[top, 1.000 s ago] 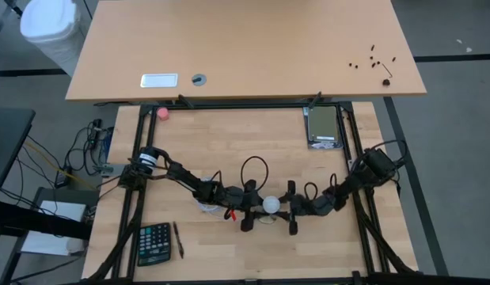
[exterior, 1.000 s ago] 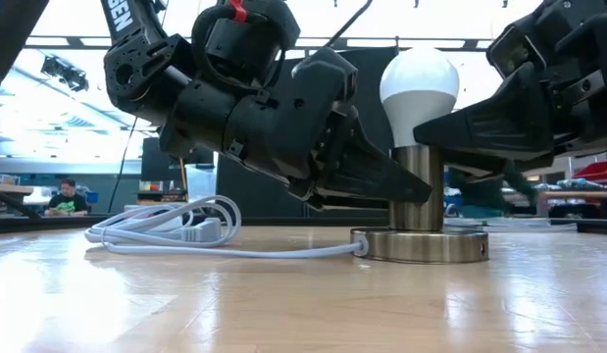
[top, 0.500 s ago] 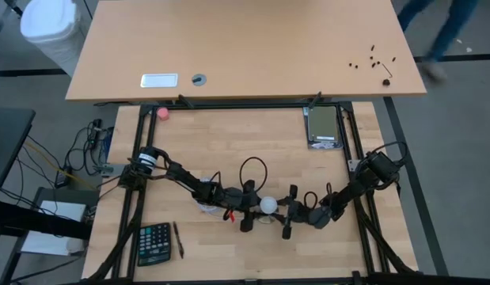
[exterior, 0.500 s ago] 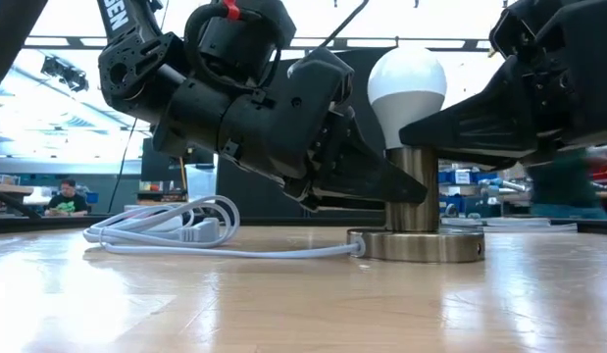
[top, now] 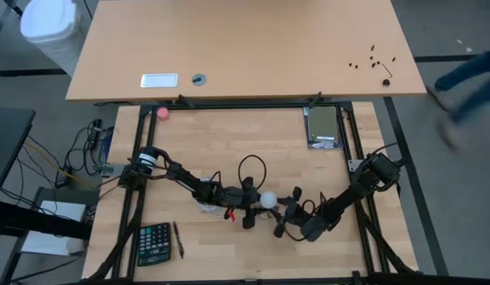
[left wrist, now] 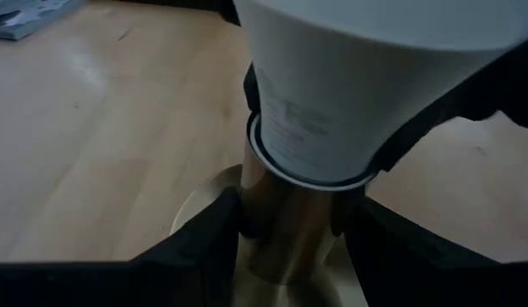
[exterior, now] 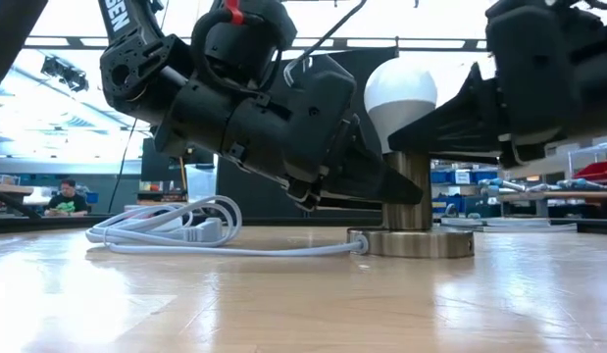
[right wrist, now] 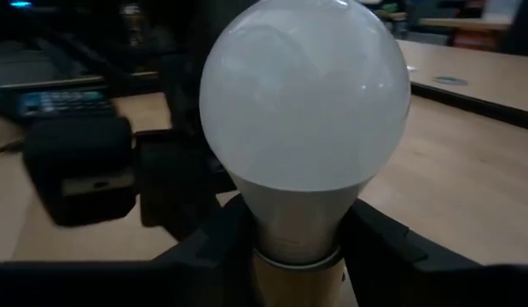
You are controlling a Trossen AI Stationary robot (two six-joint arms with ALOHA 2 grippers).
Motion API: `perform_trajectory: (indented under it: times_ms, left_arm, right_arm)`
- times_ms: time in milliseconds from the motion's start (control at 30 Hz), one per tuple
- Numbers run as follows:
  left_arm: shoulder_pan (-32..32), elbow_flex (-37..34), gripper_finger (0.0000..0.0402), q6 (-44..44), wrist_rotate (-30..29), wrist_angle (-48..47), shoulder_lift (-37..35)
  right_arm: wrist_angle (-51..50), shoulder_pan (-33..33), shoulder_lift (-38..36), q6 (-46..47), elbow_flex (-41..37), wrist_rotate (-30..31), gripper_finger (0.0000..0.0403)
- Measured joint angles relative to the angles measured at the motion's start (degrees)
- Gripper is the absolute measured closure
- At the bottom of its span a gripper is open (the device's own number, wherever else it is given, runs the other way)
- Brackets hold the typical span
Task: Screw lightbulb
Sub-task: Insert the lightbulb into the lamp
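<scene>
The lightbulb stands upright on a metal post with a round base on the wooden table. The left gripper holds the post from one side. The right gripper grips the bulb's neck from the other side. A white cord lies coiled beside the base.

Evenly lit from overhead, blown-out bright ceiling behind the backlit arms in the low view, soft glare on the table, dim right wrist view, motion-blurred person at the high view's edge.
</scene>
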Motion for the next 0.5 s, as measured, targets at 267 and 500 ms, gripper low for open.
perform_trajectory:
  times_ms: [267,500]
  left_arm:
    - [0.0,0.0,0.0204,-0.5,-1.7,0.0,0.0]
    - [0.0,0.0,0.0204,-1.3,-6.0,-0.3,0.0]
  right_arm:
    - [-10.0,0.0,0.0,7.8,4.1,5.5,0.0238]
    - [-19.9,-1.6,0.0,18.2,6.6,7.9,0.0238]
